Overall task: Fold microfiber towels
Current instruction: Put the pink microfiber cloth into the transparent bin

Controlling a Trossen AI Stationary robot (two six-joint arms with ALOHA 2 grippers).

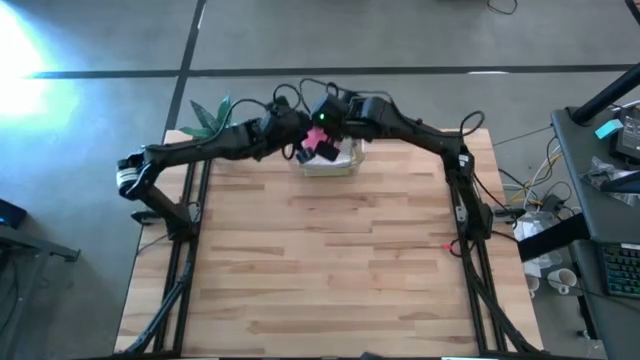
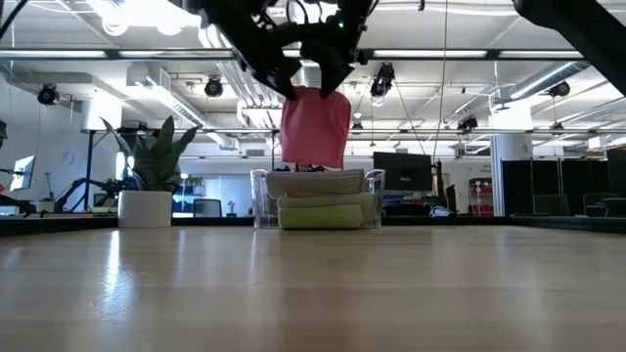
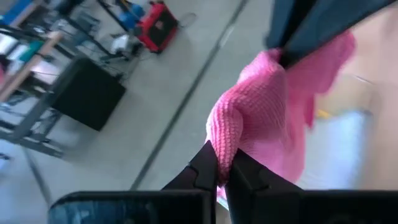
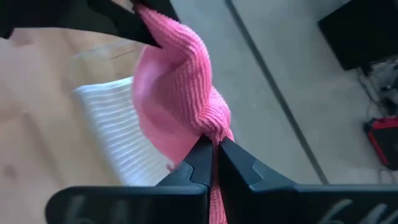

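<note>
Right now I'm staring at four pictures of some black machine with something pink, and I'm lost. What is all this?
It is a robot with two dark arms at a wooden table. One picture looks straight down from above, one looks level across the tabletop, and the other two come from small cameras on each arm's wrist. Each arm ends in a two-fingered claw. The left claw and the right claw are both shut on the same pink towel, each pinching a bit of its edge, so it hangs in the air above a clear plastic tray at the far side of the table. In the tray lies a stack of folded towels. A potted plant stands at the far left corner.
</note>
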